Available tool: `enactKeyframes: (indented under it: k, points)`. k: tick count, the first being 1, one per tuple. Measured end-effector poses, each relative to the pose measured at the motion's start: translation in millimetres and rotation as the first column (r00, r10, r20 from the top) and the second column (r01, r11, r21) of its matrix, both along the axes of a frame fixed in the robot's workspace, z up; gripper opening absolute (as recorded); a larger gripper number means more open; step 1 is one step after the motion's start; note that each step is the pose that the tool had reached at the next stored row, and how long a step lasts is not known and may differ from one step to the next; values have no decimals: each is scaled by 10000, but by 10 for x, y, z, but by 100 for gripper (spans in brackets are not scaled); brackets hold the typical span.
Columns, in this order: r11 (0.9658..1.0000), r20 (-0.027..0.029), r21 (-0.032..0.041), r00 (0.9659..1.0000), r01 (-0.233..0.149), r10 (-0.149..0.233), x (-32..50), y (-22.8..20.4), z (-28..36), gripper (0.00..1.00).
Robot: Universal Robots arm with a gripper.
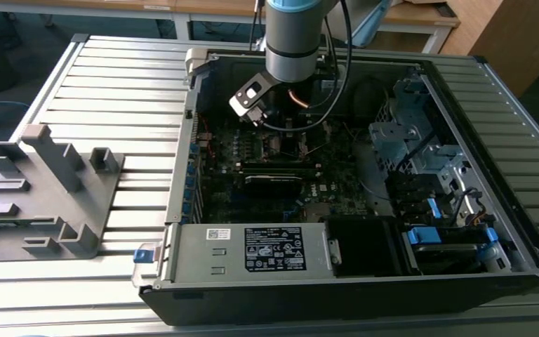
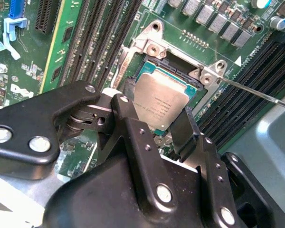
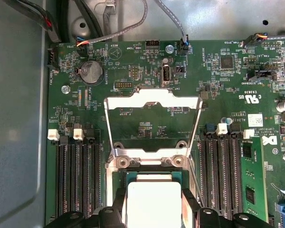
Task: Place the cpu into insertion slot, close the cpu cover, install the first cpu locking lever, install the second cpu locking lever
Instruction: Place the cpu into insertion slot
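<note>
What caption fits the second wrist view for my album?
End effector straddling the silver chip in its socket.

You are looking at a pale silver-grey cpu (image 2: pixel 159 102) rimmed in teal green, a shining silver cover (image 3: pixel 152 99), a dark green board (image 3: pixel 147 61) and a black gripper (image 2: pixel 152 110).

exterior view high; both wrist views closely share the cpu (image 2: pixel 159 99) (image 3: pixel 153 202).

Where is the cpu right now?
In both wrist views the cpu sits at the insertion slot, held by the gripper, between banks of long black memory slots.
</note>
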State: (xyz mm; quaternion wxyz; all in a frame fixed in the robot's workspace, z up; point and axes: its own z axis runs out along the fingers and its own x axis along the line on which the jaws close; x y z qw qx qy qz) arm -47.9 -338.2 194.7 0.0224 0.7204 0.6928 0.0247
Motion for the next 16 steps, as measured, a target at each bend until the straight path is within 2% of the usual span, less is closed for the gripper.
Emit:
enactKeyframes:
  k: [16]
  points:
    - [10000,-1,-5,10000,0,0,-7,8,-9,54]
